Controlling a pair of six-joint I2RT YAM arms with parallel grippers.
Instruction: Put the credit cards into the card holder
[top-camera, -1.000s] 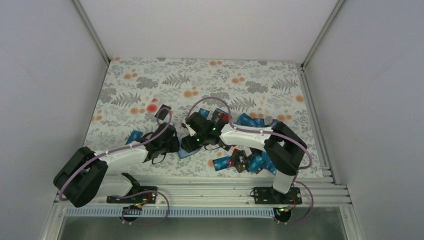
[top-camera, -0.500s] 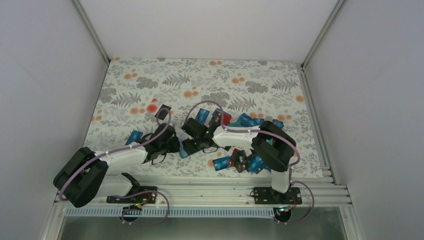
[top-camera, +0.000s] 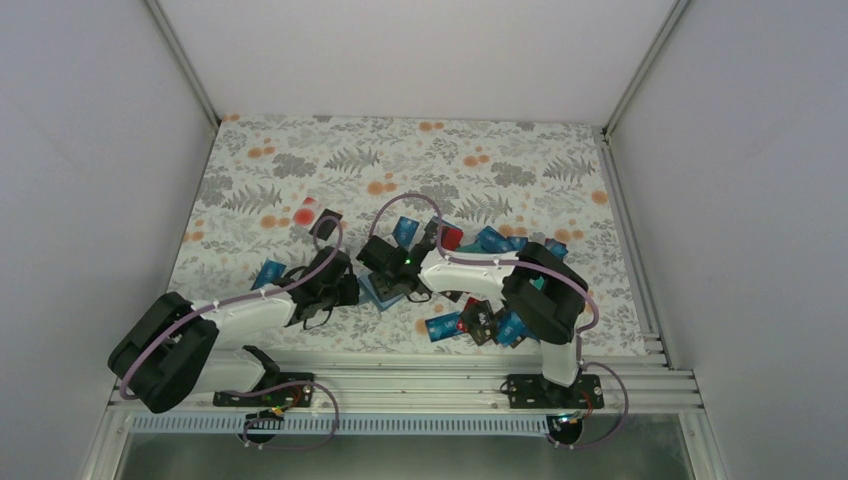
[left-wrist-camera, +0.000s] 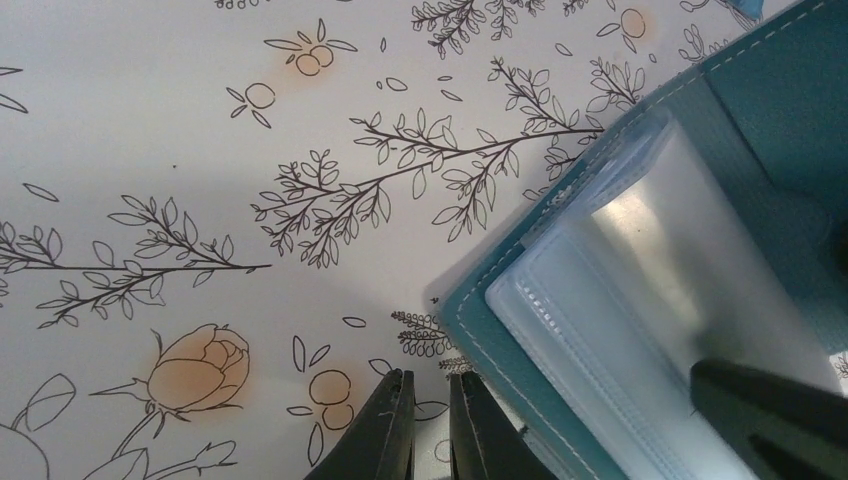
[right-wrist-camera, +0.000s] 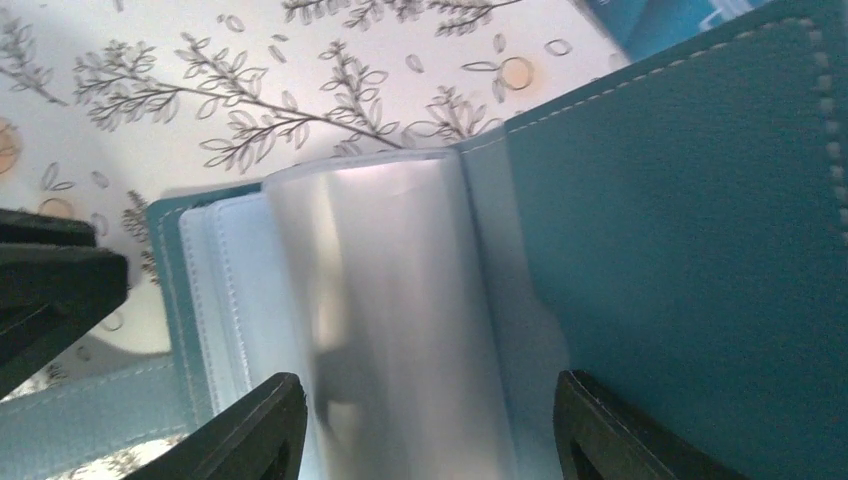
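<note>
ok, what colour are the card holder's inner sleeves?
Clear, frosted plastic sleeves inside the teal card holder; right wrist view shows them best.

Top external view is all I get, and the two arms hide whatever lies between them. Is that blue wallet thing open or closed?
Observer: Open. The right wrist view shows the card holder unfolded, with clear plastic sleeves inside it.
Operator: Anything slipped into them yet?
Observer: Nothing that I can see. The sleeves in view look see-through and bare.
Operator: And the claw on the right arm?
Observer: The right gripper is open, with one finger on either side of the sleeves.
</note>
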